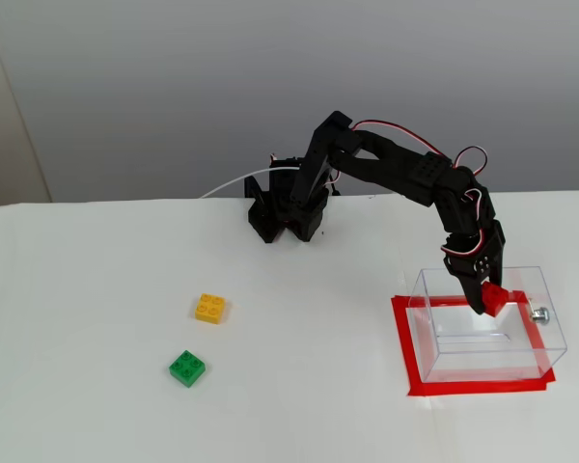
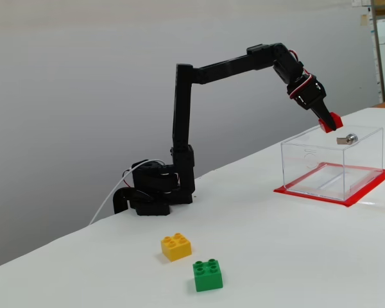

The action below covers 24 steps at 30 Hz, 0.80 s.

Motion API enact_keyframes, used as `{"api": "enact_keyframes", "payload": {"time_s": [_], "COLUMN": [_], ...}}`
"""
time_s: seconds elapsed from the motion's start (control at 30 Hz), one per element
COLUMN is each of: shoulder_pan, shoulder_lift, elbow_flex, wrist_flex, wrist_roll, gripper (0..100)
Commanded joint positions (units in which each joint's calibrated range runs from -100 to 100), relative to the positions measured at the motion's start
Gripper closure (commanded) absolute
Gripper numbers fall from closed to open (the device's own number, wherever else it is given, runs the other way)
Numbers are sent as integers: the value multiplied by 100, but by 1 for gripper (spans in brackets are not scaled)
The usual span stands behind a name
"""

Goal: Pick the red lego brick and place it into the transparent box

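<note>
My arm [image 1: 396, 169] is stretched out from its base [image 1: 288, 214] toward the right side of a fixed view, wrist bent down. My jaws are pinching the red lego brick [image 1: 496, 298], which hangs in the air over the open top of the transparent box [image 1: 487, 359]; in a fixed view from the side the brick [image 2: 334, 120] sits just above the box's upper rim [image 2: 327, 138], clear of the floor of the box. Whether the brick has crossed below the rim line I cannot tell from either angle; it looks level with it or slightly over. The brick is tilted, one corner lower than the rest. The box stands on the white desk [image 1: 96, 318] inside a rectangle of red tape [image 1: 403, 342], with its small metal knob [image 1: 539, 314] on the wall at the right in that view, close to the brick. Well apart from the box, on the left part of the desk, lie a yellow brick [image 1: 210, 308] and a green brick [image 1: 187, 367], studs up, near each other but not touching. Red and white wires [image 1: 405, 135] loop along my upper links.
</note>
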Motion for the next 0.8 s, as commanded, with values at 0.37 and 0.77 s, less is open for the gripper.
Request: {"api": "enact_keyframes", "payload": {"time_s": [0.37, 0.77], "shoulder_pan": [-207, -177], "shoulder_lift": [-98, -294], "elbow_flex": [211, 229], "wrist_flex": [-76, 2], "wrist_roll": [-23, -17], "gripper": [63, 63]}}
